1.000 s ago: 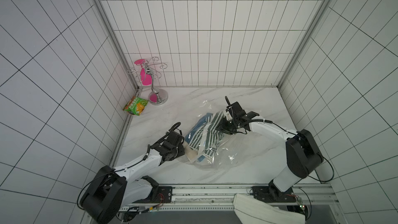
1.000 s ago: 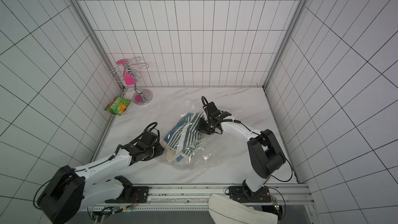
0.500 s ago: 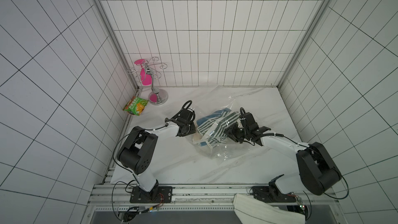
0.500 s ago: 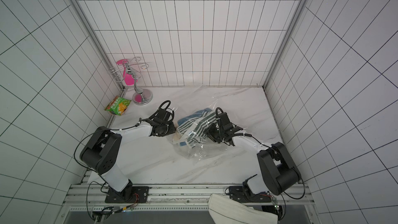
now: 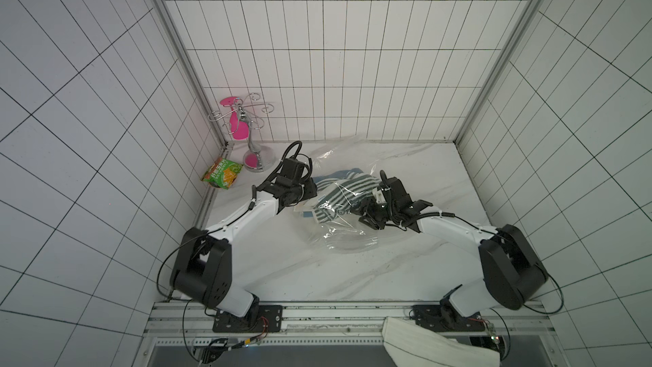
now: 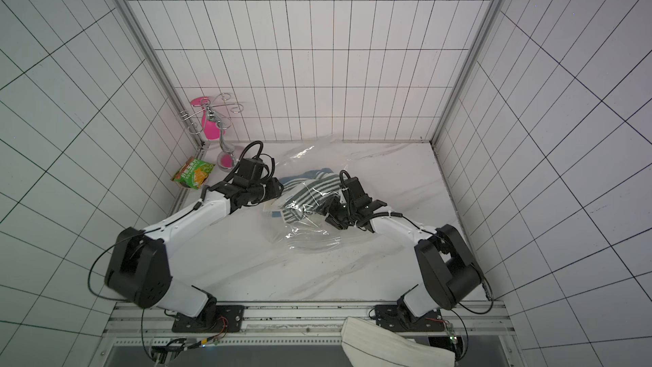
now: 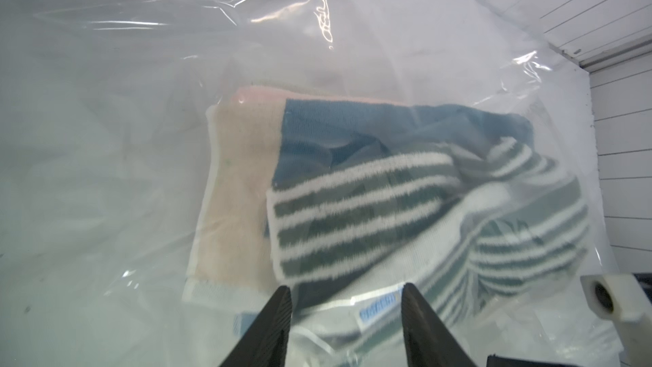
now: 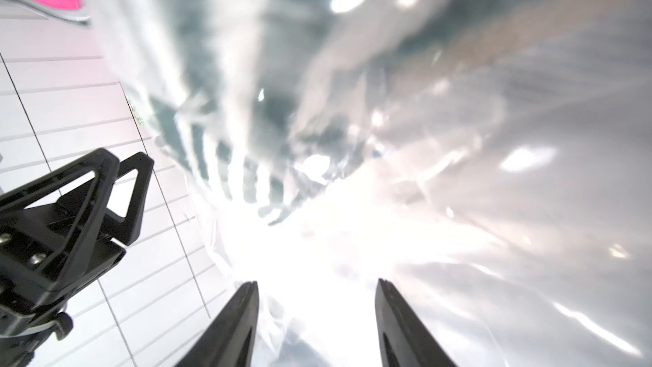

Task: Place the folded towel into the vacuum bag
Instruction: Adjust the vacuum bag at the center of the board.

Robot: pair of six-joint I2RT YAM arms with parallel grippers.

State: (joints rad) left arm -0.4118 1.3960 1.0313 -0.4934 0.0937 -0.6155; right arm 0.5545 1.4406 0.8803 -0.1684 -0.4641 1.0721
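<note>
The folded towel (image 5: 344, 188) (image 6: 310, 188), striped green and white with blue and beige parts, lies inside the crinkly clear vacuum bag (image 5: 349, 241) (image 6: 314, 241) mid-table. My left gripper (image 5: 312, 190) (image 6: 278, 188) is at the bag's left side. In its wrist view the left gripper (image 7: 345, 289) is open, with bag film and a blue-printed strip between the fingertips and the towel (image 7: 352, 206) just beyond. My right gripper (image 5: 363, 211) (image 6: 330, 211) is at the bag's right side. There too the right gripper (image 8: 315, 282) is open, with loose film of the bag (image 8: 494, 135) between the tips.
A green snack packet (image 5: 222, 172) leans on the left wall. A chrome hook stand with pink parts (image 5: 252, 142) stands in the back left corner. A white cloth (image 5: 434, 345) hangs over the front rail. Tiled walls close three sides.
The left arm swung from the bag's front left to its left side. Bag and towel moved toward the back. Both grippers' jaws have widened, the right one more.
</note>
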